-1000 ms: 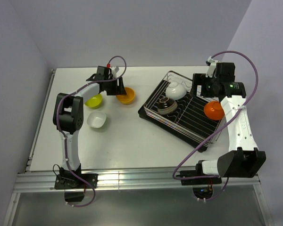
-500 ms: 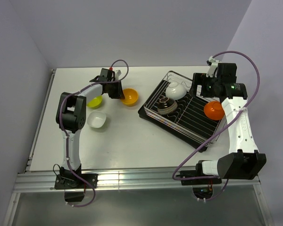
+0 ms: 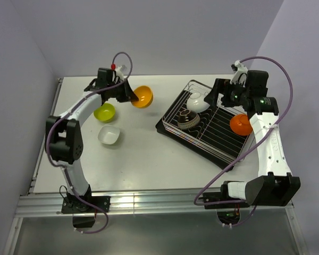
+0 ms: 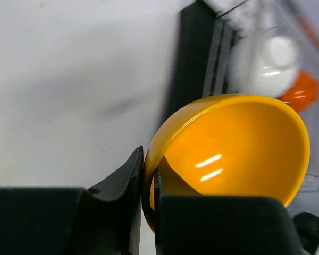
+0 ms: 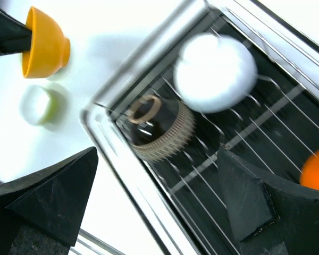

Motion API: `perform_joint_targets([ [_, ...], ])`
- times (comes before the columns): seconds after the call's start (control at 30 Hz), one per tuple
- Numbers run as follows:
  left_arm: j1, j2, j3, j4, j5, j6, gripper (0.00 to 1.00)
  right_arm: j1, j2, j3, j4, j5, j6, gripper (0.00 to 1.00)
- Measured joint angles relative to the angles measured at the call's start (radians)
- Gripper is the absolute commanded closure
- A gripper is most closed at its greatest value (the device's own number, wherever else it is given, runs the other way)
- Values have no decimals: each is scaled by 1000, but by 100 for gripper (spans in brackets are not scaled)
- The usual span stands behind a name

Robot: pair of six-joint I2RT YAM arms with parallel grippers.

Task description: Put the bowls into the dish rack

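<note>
Left gripper clamped on the rim of the yellow-orange bowl, one finger inside the wall, one outside; the left wrist view shows the pinch cleanly

- yellow-orange bowl is off the table, tipped on its side, mouth facing away from the dish rack, between the lime green bowl and the rack's left end, not yet over the rack
- lime green bowl sits upright on the table just beside and nearer than the held bowl
- white bowl sits upright on the table just in front of the lime one, apart from it
- rack holds three bowls: a second white bowl dome up near the far-left corner, the dark ribbed bowl bottom-up just in front of it, and a deep orange bowl on the right side of the rack
- right wrist view is motion-blurred, but the ribbed bowl and the white one read as close neighbours on the wires
- right gripper hangs over the rack's far end, jaws spread wide, nothing between them
</note>
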Motion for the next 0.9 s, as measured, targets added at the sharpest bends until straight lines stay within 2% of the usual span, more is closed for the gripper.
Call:
perform_joint_targets([
  [0.17, 8, -171, -39, 126, 90, -121, 100, 14, -40, -9, 133, -95, 112, 0],
  [0.3, 0, -237, -40, 221, 139, -219, 100, 45, -41, -10, 240, -149, 225, 0],
  [0.57, -43, -249, -53, 360, 174, -371, 100, 171, -36, -20, 471, -235, 471, 0],
  [0.9, -153, -249, -66, 400, 173, -426, 100, 344, 18, -16, 516, -181, 525, 0],
])
